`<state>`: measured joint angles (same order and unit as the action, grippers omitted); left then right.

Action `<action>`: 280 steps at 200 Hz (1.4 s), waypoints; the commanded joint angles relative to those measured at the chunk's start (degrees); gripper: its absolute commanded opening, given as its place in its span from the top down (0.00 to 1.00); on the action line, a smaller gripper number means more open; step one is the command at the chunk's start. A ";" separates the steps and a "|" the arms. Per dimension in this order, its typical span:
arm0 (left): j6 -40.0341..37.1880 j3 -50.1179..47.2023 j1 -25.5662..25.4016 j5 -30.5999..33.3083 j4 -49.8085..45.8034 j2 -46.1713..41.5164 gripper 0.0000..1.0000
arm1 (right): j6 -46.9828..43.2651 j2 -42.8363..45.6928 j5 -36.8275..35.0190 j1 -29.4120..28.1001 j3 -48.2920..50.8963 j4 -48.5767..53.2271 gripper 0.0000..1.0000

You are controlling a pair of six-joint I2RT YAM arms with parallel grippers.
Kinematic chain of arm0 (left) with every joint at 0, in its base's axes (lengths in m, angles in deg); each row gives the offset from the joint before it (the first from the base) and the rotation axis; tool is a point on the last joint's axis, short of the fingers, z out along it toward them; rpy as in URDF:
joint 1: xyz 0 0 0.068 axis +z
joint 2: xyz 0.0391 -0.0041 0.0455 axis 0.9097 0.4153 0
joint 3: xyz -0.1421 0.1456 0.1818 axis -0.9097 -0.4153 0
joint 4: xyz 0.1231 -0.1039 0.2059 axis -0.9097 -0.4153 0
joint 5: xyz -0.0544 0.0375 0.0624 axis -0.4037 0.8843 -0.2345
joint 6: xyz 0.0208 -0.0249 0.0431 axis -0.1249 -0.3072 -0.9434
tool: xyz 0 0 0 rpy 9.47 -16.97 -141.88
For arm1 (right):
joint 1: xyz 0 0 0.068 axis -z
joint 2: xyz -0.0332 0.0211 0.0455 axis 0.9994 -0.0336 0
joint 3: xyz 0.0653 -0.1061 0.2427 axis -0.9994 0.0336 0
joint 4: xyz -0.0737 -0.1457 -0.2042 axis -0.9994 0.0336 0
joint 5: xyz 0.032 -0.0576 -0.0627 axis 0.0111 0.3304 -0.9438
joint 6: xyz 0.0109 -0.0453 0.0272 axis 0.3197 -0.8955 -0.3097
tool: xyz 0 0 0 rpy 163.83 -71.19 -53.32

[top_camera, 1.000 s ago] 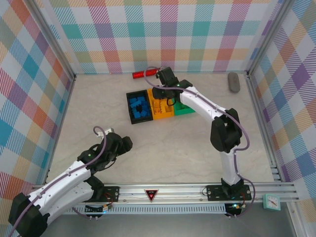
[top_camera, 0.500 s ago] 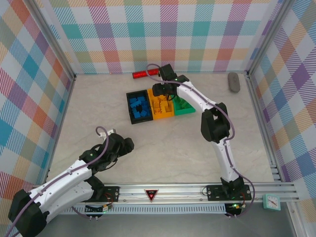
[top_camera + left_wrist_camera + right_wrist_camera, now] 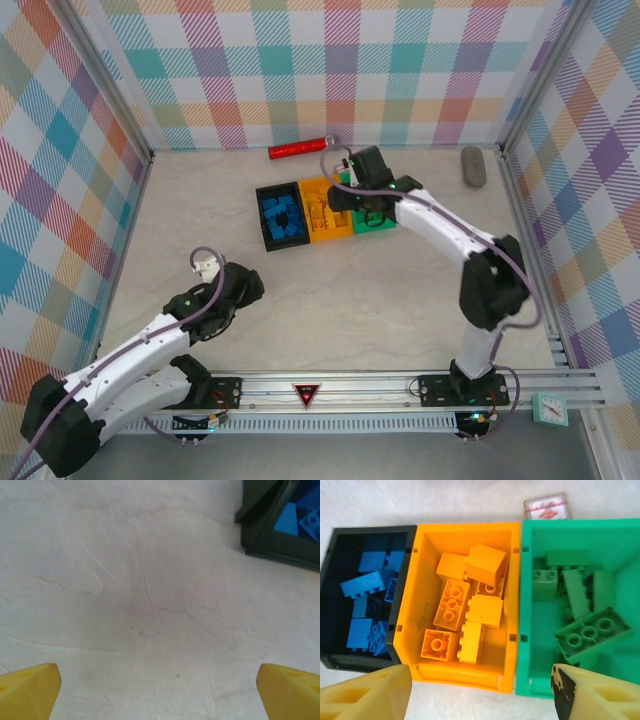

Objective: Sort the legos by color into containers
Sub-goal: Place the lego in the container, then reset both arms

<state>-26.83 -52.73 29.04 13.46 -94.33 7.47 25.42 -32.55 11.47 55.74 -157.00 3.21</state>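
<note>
Three bins stand in a row: black bin [image 3: 330, 575] with blue legos [image 3: 362, 585], orange bin [image 3: 415, 625] with orange-yellow legos [image 3: 452, 605], green bin [image 3: 540, 665] with green legos [image 3: 587, 632]. From above they are the black bin [image 3: 263, 215], the orange bin [image 3: 312, 188] and the green bin [image 3: 375, 225]. My right gripper [image 3: 480, 700] hangs open above the near edge of the orange and green bins, holding nothing; from above it is the right gripper [image 3: 345, 195]. My left gripper [image 3: 160, 695] is open over bare table, the black bin's corner [image 3: 260, 525] at its upper right; from above it is the left gripper [image 3: 245, 290].
A red glittery cylinder [image 3: 298, 149] lies behind the bins by the back wall. A grey oval object [image 3: 473, 165] sits at the back right. A small printed card [image 3: 546, 507] lies behind the green bin. Checked walls ring the table.
My right arm has swung rightward and its gripper moved from over the orange bin toward the orange-green border. The left arm shifted slightly.
</note>
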 commanded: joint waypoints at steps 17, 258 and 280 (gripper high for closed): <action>-4.58 5.19 2.25 9.15 -2.01 2.95 0.00 | -3.43 14.31 -9.38 -0.36 13.73 -7.27 0.25; -42.44 -15.71 30.40 1.40 89.85 33.20 0.00 | -0.78 21.18 -15.91 31.27 67.31 -72.33 0.01; -45.07 -13.04 30.40 -6.61 85.76 34.22 0.00 | -4.66 19.65 -9.16 31.28 67.70 -75.91 0.01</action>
<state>-67.15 -68.47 58.87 16.45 -15.86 39.99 23.67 -11.68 -6.21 86.65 -89.57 -64.81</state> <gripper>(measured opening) 0.997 0.996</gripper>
